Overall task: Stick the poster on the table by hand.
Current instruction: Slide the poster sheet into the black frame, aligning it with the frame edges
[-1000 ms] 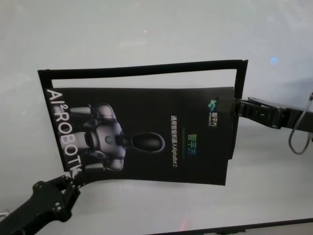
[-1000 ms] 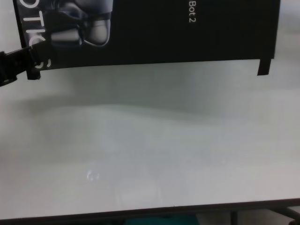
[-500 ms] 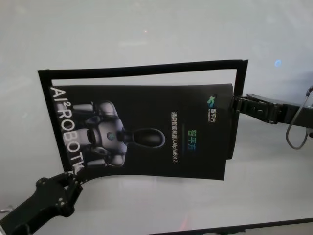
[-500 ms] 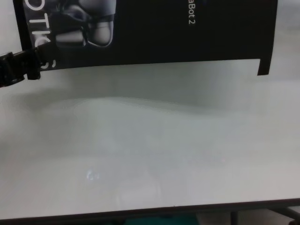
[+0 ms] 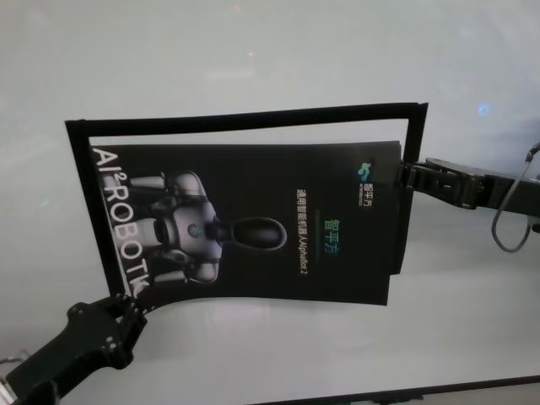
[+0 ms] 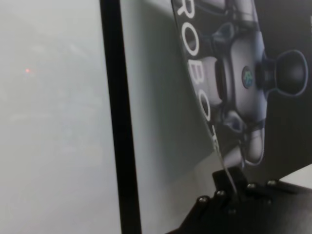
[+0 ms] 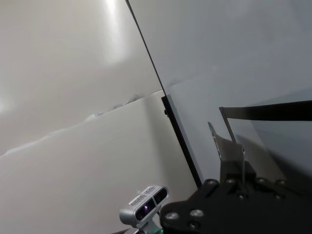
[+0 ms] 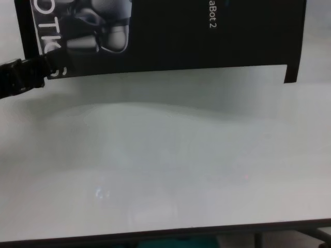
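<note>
Both pincers hold the poster (image 5: 253,224) over the desk (image 5: 270,51).

The left pincer (image 5: 126,304) is clamped on the sheet's near left corner, by the white lettering; the right pincer (image 5: 407,175) is clamped on its right edge, toward the far corner. The black sheet bows and casts a shadow on the white desk beneath. A narrow black strip (image 5: 245,118) frames its far and right sides.
</note>
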